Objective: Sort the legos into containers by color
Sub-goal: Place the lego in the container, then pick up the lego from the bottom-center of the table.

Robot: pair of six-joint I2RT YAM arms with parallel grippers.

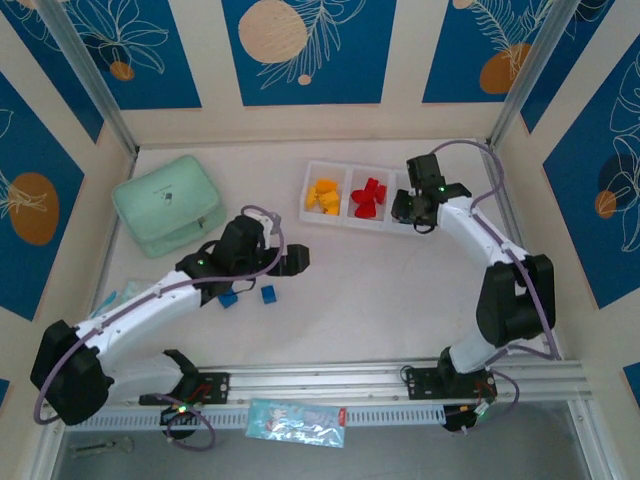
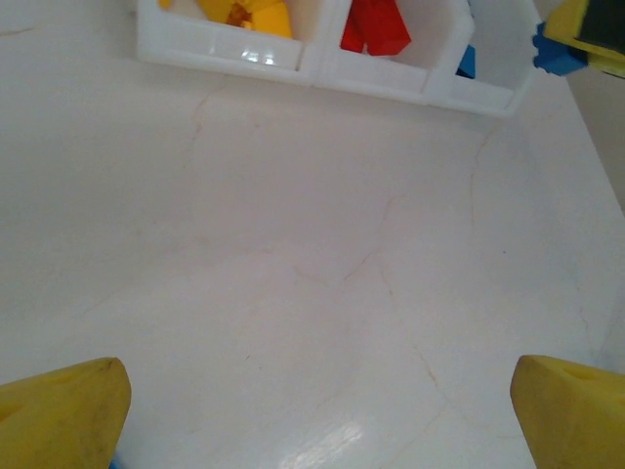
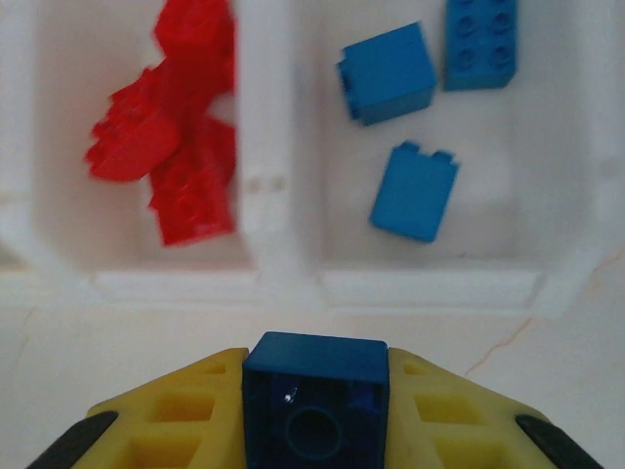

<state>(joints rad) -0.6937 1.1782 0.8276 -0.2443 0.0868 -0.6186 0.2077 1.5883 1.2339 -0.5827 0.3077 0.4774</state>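
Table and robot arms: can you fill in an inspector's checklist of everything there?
Surface: white table, faint hairline cracks.
Job's things: in the top view the tray holds yellow-orange legos on the left, red legos in the middle and blue legos on the right. Two loose blue legos lie by the left arm.
Clutter: mint-green box, closed; printed packet below the rail.
End effectors: left end effector open, empty; right end effector shut on a held blue lego by the blue compartment.
Cables: light purple cables loop along both arms.
Surroundings: blue leaf-print panels.
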